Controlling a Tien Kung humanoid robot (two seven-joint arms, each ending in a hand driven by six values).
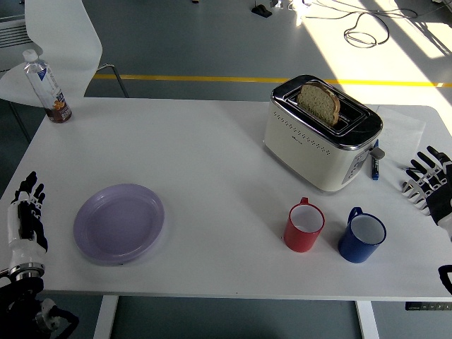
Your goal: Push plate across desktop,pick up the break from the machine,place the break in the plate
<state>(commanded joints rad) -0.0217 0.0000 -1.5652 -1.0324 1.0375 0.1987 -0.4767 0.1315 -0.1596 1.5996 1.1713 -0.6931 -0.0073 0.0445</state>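
Fingers (28,194) of the left hand (27,215) and right hand (429,180) spread empty, well apart from the lilac round plastic plate (119,222) and the bread slice (319,103) in the cream toaster (321,134).

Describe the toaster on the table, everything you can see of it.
The toaster is cream-sided with a shiny metal top and rows of small dots along its side. It stands upright on the white table, at the far right, turned at an angle. One slice of bread sticks up from a slot. Neither hand touches it.
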